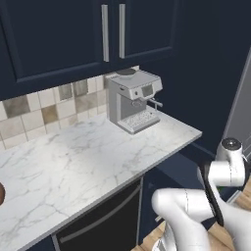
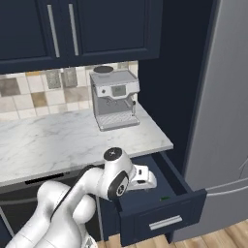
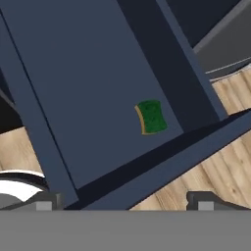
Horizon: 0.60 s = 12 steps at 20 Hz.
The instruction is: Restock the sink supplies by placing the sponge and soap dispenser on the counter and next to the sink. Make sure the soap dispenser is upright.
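Note:
The sponge (image 3: 151, 116), green on top with a yellow edge, lies flat on the floor of an open dark blue drawer (image 3: 93, 73). In the right base view the sponge (image 2: 164, 197) is a small green spot near the drawer's front. My gripper (image 3: 125, 203) hangs open above the drawer with nothing between its fingers, well clear of the sponge. A brownish rounded sliver at the left edge of the counter (image 1: 73, 157) looks like the soap dispenser (image 1: 1, 194); most of it is cut off. The sink is out of view.
A grey coffee machine (image 1: 132, 100) stands at the back right of the marble counter. The drawer (image 2: 162, 220) juts out under the counter's right end, beside a grey fridge (image 2: 223, 121). Dark wall cabinets (image 1: 73, 34) hang above.

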### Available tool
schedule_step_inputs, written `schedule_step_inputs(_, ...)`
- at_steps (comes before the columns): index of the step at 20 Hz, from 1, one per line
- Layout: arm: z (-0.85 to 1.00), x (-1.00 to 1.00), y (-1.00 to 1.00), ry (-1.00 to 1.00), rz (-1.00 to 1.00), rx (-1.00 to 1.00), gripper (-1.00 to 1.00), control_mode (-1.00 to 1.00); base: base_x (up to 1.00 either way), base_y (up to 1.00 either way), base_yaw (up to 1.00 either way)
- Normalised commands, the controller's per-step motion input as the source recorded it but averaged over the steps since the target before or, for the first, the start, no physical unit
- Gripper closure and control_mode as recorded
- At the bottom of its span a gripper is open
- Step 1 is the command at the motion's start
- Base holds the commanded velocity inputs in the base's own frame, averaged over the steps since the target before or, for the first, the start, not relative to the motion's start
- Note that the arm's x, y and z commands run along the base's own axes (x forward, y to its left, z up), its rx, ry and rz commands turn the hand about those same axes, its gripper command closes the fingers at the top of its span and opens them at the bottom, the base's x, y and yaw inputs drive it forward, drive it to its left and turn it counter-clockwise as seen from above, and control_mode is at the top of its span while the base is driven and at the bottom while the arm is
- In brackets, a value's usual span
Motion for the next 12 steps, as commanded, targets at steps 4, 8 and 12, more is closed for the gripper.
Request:
schedule_step_inputs(4, -0.53, 0.17, -0.16, 0.07, 0.0, 0.0, -1.0, -1.0, 0.0, 0.0, 0.0)
schedule_step_inputs(8, -0.32, 0.18, 0.0, 0.0, 0.0, 0.0, -1.0, -1.0, 0.0, 0.0, 0.0)
schedule_step_inputs(12, -0.52, 0.2, 0.0, 0.07, 0.0, 0.0, -1.0, -1.0, 0.0, 0.0, 0.0)
